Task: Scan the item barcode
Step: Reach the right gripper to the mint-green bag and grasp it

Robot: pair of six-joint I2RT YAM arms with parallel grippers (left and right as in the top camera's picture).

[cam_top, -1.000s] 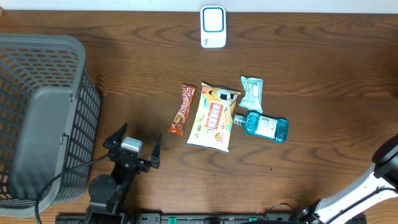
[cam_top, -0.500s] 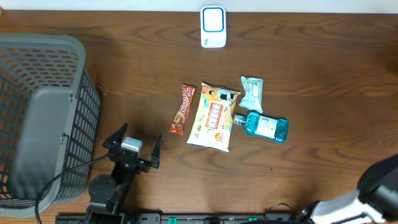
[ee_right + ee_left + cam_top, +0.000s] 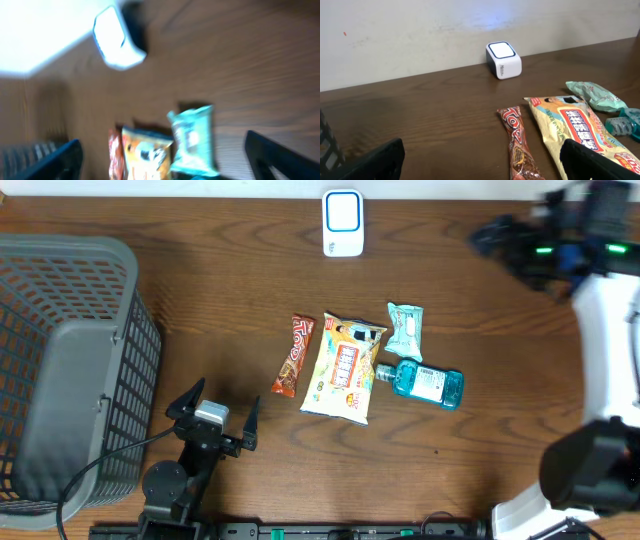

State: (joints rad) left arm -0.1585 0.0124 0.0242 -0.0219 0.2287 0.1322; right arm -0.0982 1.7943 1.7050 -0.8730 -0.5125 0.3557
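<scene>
My right wrist view is smeared with blur; the others are sharp, evenly lit, with soft shadows.

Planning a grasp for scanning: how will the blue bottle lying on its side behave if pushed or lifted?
The blue bottle looks rigid plastic, so it should keep its shape when gripped. It appears full of liquid, so it is likely heavy for its size. Lying on its side, it may roll or slide if nudged, perhaps into the snack bag beside its cap.
</scene>
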